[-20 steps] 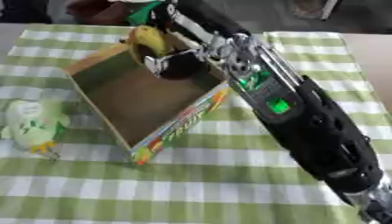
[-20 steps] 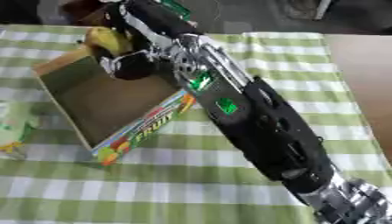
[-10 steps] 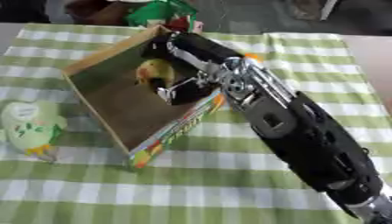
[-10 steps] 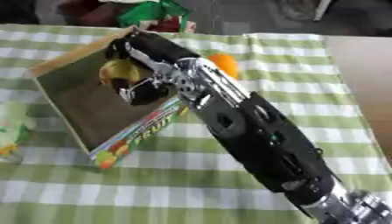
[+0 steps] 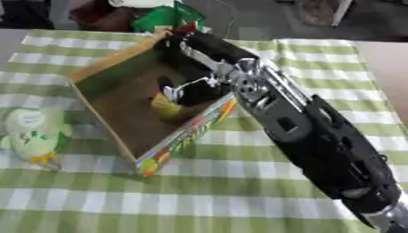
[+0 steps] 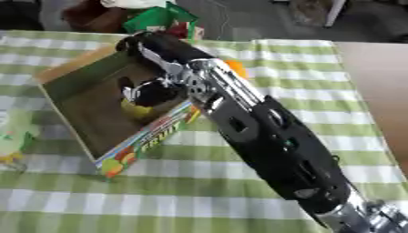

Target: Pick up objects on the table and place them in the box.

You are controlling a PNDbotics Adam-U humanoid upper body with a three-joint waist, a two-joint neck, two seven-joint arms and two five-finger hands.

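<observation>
**Yellow object lowered into the box, already released**

Placement looks nearly finished for one item. The right hand (image 5: 190, 88) reaches down inside the open cardboard box (image 5: 111, 77), its fingers spread open above a small yellow object (image 5: 165, 104) that sits low in the box, at or just above the brown floor; whether it already rests there cannot be told. As a judgement, what remains for this item is lifting the arm clear of the box wall.

More work is left on the table (image 5: 239, 200). A pale green and white plush toy (image 5: 33, 134) stands just beside the box on its left side, outside it. An orange object (image 6: 234, 68) shows behind the arm in the right eye view, near the box's far right side, also outside. Both seem to be waiting their turn.

The yellow object is mostly hidden by the fingers, so its long axis and the way it points cannot be read. The box itself lies askew on the checked cloth, its printed long wall running from the near left toward the far right. The left hand is not in sight.
</observation>
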